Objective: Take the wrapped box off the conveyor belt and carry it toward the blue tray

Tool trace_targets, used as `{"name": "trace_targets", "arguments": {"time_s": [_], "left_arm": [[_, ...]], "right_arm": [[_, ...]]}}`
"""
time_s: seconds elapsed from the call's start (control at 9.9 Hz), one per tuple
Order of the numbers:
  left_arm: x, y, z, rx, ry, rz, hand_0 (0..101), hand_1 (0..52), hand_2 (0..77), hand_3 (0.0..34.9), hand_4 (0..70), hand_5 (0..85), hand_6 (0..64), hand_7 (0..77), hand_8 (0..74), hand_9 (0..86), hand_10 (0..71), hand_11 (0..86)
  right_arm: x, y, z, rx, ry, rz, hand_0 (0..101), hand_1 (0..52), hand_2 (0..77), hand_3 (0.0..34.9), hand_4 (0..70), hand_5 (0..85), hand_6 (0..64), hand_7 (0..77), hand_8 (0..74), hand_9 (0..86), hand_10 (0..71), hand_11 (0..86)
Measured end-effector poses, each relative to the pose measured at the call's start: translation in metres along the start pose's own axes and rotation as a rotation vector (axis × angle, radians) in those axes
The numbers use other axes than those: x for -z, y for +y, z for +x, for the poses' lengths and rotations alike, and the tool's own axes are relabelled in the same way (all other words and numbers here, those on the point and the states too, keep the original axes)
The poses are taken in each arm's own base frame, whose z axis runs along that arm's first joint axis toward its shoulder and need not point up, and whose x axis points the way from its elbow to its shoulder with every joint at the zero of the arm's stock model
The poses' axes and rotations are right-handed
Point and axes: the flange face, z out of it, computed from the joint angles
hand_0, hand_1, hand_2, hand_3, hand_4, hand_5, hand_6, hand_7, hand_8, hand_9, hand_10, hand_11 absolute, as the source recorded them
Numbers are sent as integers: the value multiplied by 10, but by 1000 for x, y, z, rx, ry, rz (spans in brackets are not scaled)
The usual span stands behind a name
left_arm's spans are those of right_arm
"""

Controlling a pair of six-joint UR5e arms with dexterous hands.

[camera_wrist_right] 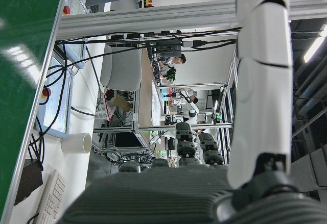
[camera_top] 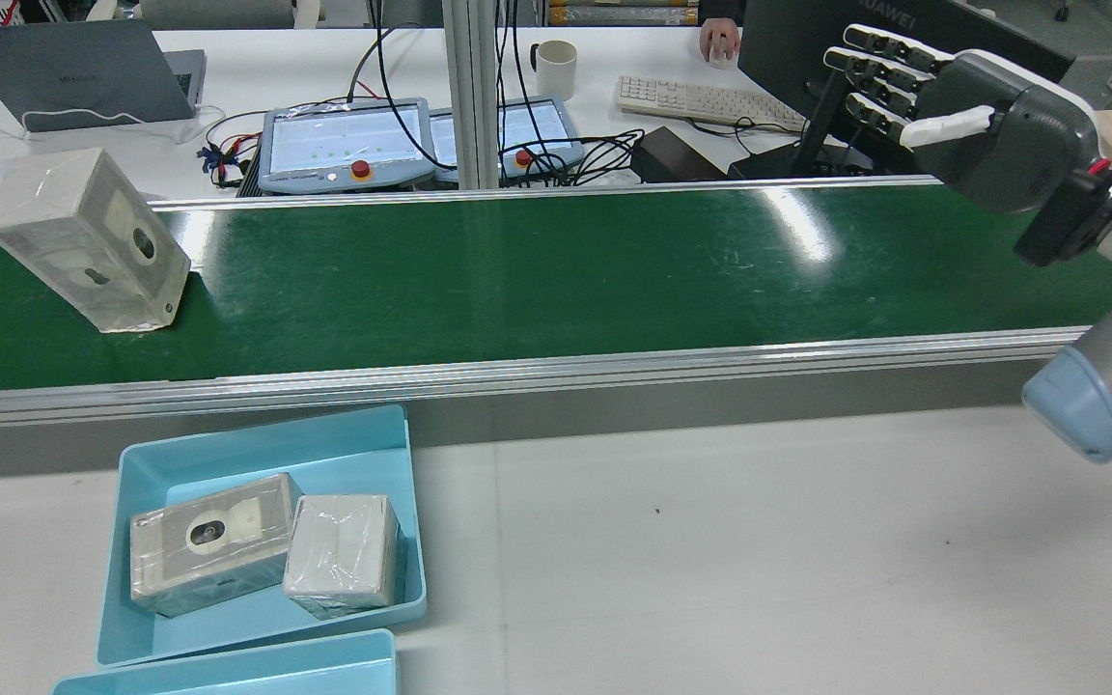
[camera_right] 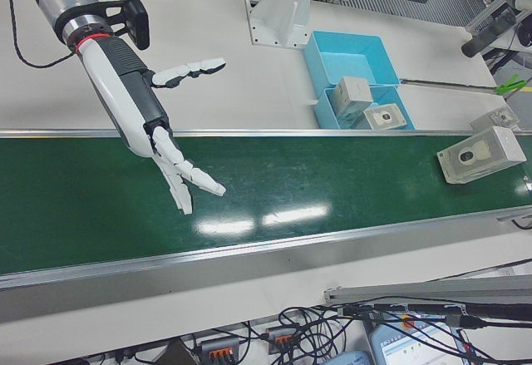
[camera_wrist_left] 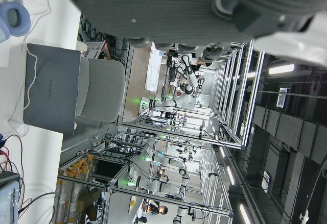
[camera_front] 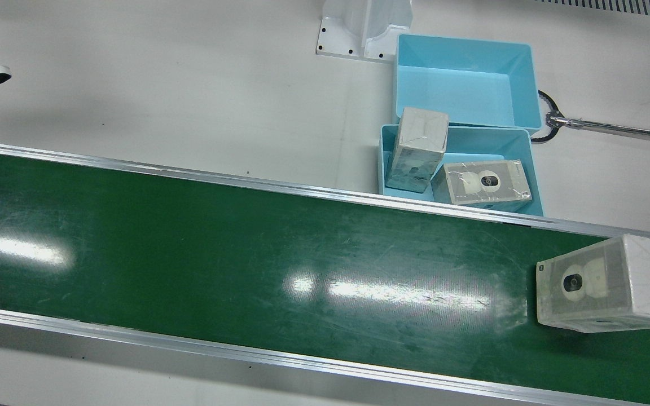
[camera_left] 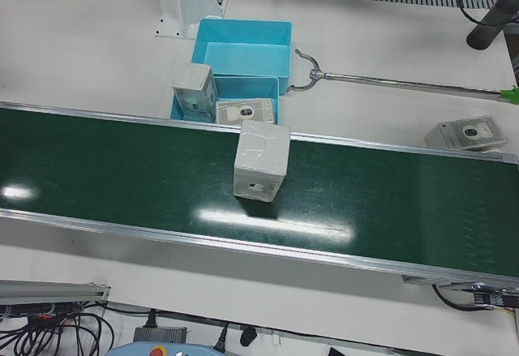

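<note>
Right robot hand (camera_right: pixel 162 145): extended over the green conveyor belt (camera_top: pixel 537 270) at its right-arm end, fingers (camera_top: pixel 879 72) spread and nearly straight, thumb held out to the side. Released; it holds nothing and touches nothing, with the belt surface bare beneath it.

Left robot hand: grey palm, fingertips and white thumb show at the top of its own camera view, which faces the room behind; finger posture cannot be told, and no other view shows it.

Wrapped box (camera_front: pixel 610 282): grey-white carton in clear film, camera picture printed on one face. Stands on the belt at the far end from the right robot hand, well apart from it, flat on its base.

Blue tray (camera_top: pixel 266 463): on the white tabletop (camera_top: pixel 759 541) just beside the belt rail, on the left-arm side. Contains two further wrapped boxes, one lying flat with its printed face up (camera_top: pixel 208 555), one standing on end (camera_top: pixel 344 550), touching each other.

Second blue tray (camera_front: pixel 463 79): empty, set against the first on the side away from the belt.

Another wrapped box (camera_left: pixel 470 133): on the tabletop beside the belt rail.
</note>
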Motion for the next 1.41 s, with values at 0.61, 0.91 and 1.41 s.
{"name": "trace_targets", "arguments": {"time_s": [0.61, 0.91, 1.41], "left_arm": [[0, 0, 0, 0, 0, 0, 0, 0, 11, 0, 0, 11, 0, 5, 5, 0, 5, 0], [0, 0, 0, 0, 0, 0, 0, 0, 5, 0, 0, 11, 0, 5, 5, 0, 0, 0], [0, 0, 0, 0, 0, 0, 0, 0, 5, 0, 0, 11, 0, 5, 5, 0, 5, 0]], "right_arm": [[-4, 4, 1, -1, 4, -41, 479, 131, 76, 52, 0, 131, 0, 104, 0, 22, 0, 16], [-4, 3, 1, -2, 4, -39, 476, 147, 93, 53, 5, 136, 0, 125, 0, 22, 0, 16], [-4, 1, 1, -2, 4, -35, 476, 147, 82, 57, 5, 147, 0, 131, 0, 22, 0, 16]]}}
